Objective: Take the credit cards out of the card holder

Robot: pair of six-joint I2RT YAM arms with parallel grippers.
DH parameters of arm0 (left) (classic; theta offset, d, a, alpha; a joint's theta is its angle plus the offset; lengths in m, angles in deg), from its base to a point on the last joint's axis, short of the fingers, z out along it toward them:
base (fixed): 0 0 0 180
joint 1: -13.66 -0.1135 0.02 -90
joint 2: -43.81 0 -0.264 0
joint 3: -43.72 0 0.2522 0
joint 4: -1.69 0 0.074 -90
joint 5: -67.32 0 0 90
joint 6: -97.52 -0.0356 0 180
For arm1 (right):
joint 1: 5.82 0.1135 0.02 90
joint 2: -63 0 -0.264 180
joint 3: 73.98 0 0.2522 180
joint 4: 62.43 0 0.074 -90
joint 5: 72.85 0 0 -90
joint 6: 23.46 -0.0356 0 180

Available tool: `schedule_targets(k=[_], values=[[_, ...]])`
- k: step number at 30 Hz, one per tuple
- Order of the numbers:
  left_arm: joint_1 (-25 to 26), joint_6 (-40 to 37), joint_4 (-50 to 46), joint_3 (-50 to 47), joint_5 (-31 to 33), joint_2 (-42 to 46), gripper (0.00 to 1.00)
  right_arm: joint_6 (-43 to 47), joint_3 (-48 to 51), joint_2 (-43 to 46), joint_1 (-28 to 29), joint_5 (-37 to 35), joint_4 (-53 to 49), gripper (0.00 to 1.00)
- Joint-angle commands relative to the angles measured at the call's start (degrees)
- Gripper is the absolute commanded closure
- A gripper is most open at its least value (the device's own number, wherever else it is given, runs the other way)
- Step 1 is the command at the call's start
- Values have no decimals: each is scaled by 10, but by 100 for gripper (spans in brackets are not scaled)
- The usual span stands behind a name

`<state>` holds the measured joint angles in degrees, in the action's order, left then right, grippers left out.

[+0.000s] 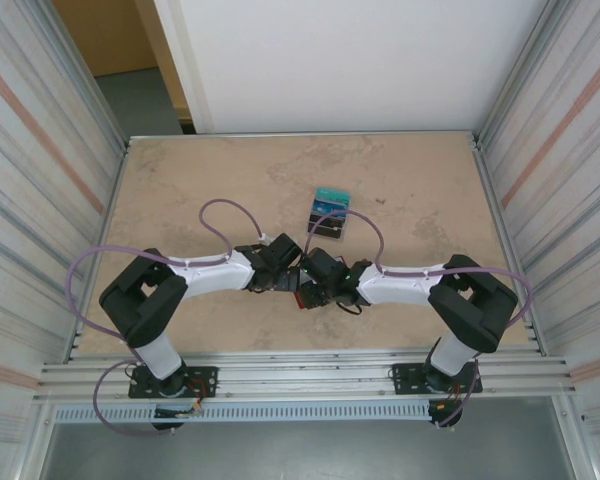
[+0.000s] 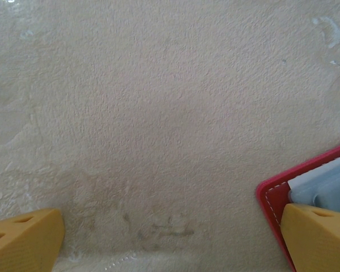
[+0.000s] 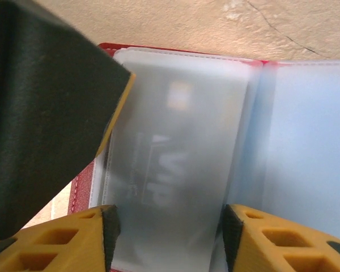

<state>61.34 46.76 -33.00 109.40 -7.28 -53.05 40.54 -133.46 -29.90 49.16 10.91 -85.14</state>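
Observation:
The red card holder [image 3: 82, 190] lies open on the table, pale pockets up, and shows as a red patch [image 1: 297, 297] where the two arms meet. A dark credit card [image 3: 170, 164] sits inside its frosted left pocket. My right gripper [image 3: 171, 226] straddles that pocket, both pads against its long edges, closing on the card through the plastic. My left gripper [image 2: 170, 218] is wide open: one finger [image 2: 317, 238] rests on the holder's red corner [image 2: 272, 198], and its black back [image 3: 39, 113] covers the holder's left side. Other credit cards [image 1: 328, 212], teal and dark, lie stacked farther back.
The beige table [image 1: 180, 200] is boxed in by ribbed metal walls [image 1: 40, 150] left and right and a white panel [image 1: 340, 60] behind. Both arms reach inward and nearly touch at the middle [image 1: 300, 272]. Purple cables [image 1: 225, 215] loop above them.

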Motion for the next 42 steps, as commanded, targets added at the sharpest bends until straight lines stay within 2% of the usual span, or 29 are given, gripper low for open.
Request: schedule_targets(k=[1, 6, 10, 17, 27, 32, 36, 42], values=[[-13, 2, -37, -26, 18, -16, 1, -27, 17, -9, -7, -6, 0, 53], [-13, 0, -41, -24, 21, -14, 1, -57, 5, -5, -16, -61, -33, 62], [-13, 0, -45, -22, 22, -15, 1, -65, 3, 15, -17, -84, -42, 58], [-13, 0, -47, -21, 24, -15, 1, -82, 11, 56, -44, -134, -71, 58], [-13, 0, -53, -17, 28, -14, 1, -83, 24, 82, -123, -113, -90, 61], [-14, -6, -55, -8, 35, -17, 1, -80, 19, 117, -155, -73, -111, 65], [-14, -7, -57, -1, 35, -21, 1, -54, 27, 150, -128, -20, -86, 67], [-14, -6, -56, -3, 35, -17, 1, -46, 42, 147, -19, -40, -37, 68]])
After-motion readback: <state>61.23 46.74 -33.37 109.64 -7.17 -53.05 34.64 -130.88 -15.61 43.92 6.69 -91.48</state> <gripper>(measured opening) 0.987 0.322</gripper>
